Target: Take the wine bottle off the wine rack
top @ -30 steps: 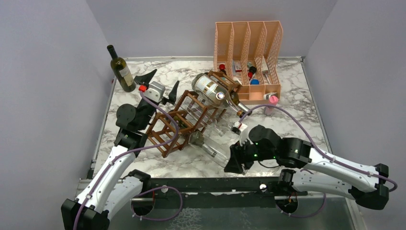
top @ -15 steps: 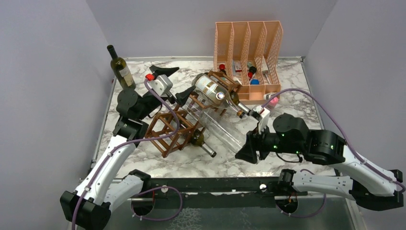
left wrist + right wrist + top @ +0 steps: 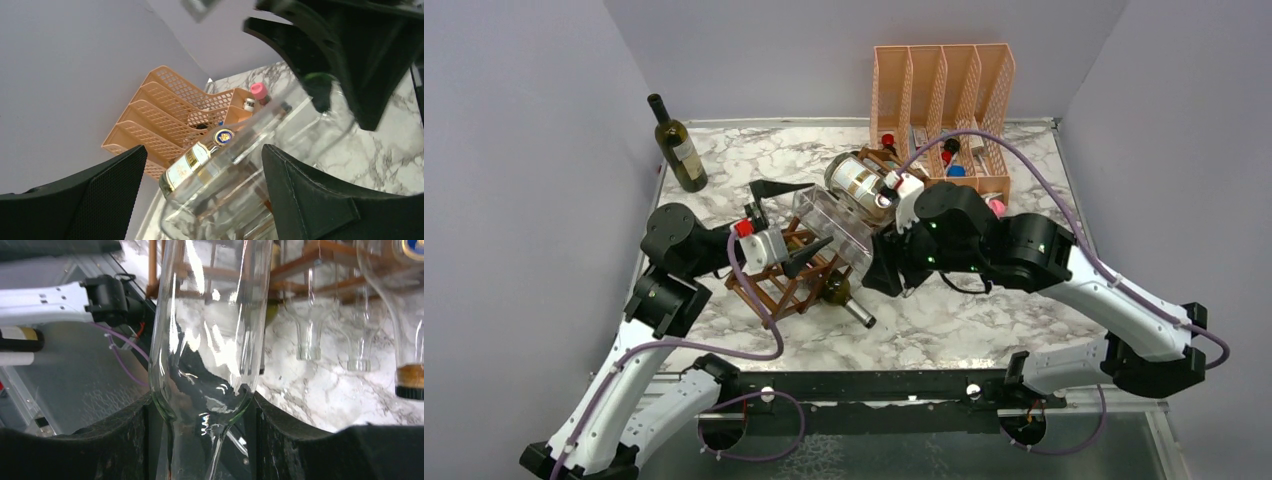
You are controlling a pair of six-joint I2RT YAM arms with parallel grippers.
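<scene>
From above, one clear wine bottle [image 3: 849, 240] was seen clamped near its neck by the right gripper [image 3: 882, 275], held over the wine rack [image 3: 769, 290], its body between the left gripper's [image 3: 821, 212] two widely spread jaws. At the left wrist, nothing was held. At the right wrist, three other bottle necks [image 3: 305, 342] were seen beyond the two jaws pressed on the glass.

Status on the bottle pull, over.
Right gripper shut on clear bottle. Left gripper open at its base. Bottle out, over wine rack. Labelled bottle close alongside.
</scene>
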